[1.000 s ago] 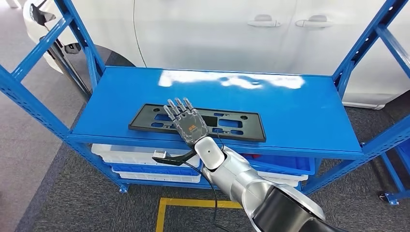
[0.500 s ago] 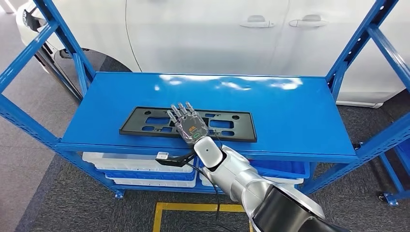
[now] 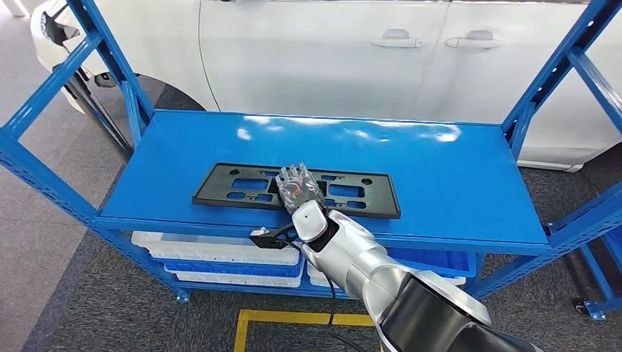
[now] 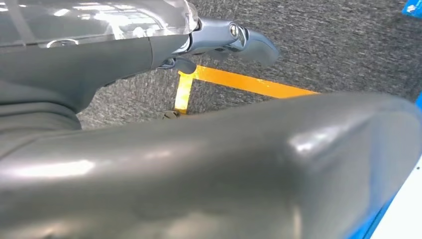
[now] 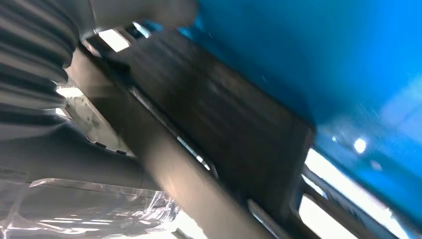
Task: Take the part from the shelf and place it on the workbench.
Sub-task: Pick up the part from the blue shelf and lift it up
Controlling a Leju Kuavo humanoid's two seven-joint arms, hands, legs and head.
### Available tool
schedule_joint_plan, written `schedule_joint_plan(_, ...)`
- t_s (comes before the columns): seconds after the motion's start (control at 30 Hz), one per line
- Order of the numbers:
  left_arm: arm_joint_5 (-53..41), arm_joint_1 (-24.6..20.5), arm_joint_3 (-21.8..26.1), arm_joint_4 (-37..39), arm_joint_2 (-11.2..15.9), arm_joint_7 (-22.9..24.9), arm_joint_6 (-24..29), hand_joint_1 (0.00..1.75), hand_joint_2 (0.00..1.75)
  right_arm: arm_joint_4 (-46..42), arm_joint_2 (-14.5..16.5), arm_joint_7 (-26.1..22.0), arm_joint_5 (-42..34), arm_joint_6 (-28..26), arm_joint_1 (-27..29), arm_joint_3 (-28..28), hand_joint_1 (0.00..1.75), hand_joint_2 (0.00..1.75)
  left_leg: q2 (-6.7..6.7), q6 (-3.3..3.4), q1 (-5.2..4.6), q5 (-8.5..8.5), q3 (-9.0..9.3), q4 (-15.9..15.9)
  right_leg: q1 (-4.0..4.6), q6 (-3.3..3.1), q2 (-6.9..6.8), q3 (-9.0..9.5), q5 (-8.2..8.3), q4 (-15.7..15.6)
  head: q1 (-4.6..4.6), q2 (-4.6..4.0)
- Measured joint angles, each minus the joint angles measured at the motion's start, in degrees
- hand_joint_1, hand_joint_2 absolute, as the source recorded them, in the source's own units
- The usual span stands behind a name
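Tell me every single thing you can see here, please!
Black part: one, black flat frame with cut-outs, lying on the blue shelf near its front edge.
Shelf: one, blue metal rack, in front of the robot.
Bins: several, white and blue, stacked on the level under the shelf top.
Car: one, white, doors with handles, behind the shelf.
Floor tape: yellow lines on grey carpet, below the shelf.
Right hand: one, dark grey, over the middle of the black part; whether it grips the part is unclear.
Right arm: one, silver, reaching up from below.
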Motion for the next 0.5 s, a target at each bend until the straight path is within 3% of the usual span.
schedule_joint_plan(0.07,0.0,0.0,0.0,0.0,0.0,-0.1,0.0,0.00,0.00,0.0,0.0,0.5,-0.3,0.6,0.0,-0.2,1.75,1.75,-0.03,-0.65,-0.12,-0.19,-0.09,0.2,0.22,-0.44,0.09,1.21,0.68,-3.0,-0.01,0.00)
schedule_joint_plan(0.13,0.0,-0.1,0.0,0.0,0.0,-0.2,0.1,0.00,0.00,0.0,0.0,0.9,-0.5,0.9,-0.1,-0.4,1.75,1.75,-0.03,-1.35,0.02,-0.24,-0.14,0.2,0.30,-1.08,0.19,1.22,0.89,-3.1,-0.01,0.01)
schedule_joint_plan(0.2,0.0,-0.1,0.0,0.0,0.0,-0.4,0.1,0.00,0.00,0.0,0.1,1.3,-0.6,1.1,-0.2,-0.7,1.75,1.75,0.01,-1.93,0.17,-1.56,-0.89,2.1,0.12,-1.71,0.08,1.41,1.14,-3.4,-0.01,0.00)
schedule_joint_plan(0.3,0.0,0.0,0.0,0.0,-0.1,-0.8,-0.5,0.00,0.00,0.0,0.2,1.5,-0.7,1.2,-0.2,-1.2,1.75,1.75,0.03,-2.56,0.32,-6.88,-5.61,12.5,0.10,-2.13,-0.15,1.50,1.19,-3.6,-0.02,0.00)
schedule_joint_plan(0.33,0.0,0.0,0.0,0.0,-0.1,-1.0,-0.7,0.00,0.00,0.0,0.2,1.5,-0.7,1.2,-0.2,-1.3,1.75,1.75,0.03,-2.68,0.34,-7.89,-7.12,15.7,0.16,-2.16,-0.16,1.52,1.16,-3.6,-0.02,0.01)
schedule_joint_plan(0.37,0.0,0.1,0.0,0.0,-0.1,-1.2,-0.9,0.00,0.00,0.0,0.2,1.5,-0.7,1.3,-0.1,-1.5,1.75,1.75,0.03,-2.73,0.34,-7.85,-7.81,17.1,0.20,-2.17,-0.16,1.58,1.13,-3.6,-0.02,0.01)
schedule_joint_plan(0.4,0.0,0.1,0.0,0.0,-0.1,-1.3,-1.0,0.00,0.00,0.0,0.2,1.6,-0.7,1.3,-0.1,-1.6,1.75,1.75,0.03,-2.68,0.35,-6.65,-7.34,16.0,0.21,-2.14,-0.12,1.68,1.08,-3.6,-0.02,0.01)
schedule_joint_plan(0.5,0.0,0.1,0.0,0.0,-0.1,-1.7,-1.2,0.00,0.00,0.1,0.2,1.6,-0.8,1.5,-0.2,-1.7,1.75,1.75,0.05,-2.11,0.30,-1.17,-1.79,4.3,0.33,-1.76,0.05,1.93,0.86,-3.5,-0.01,0.00)
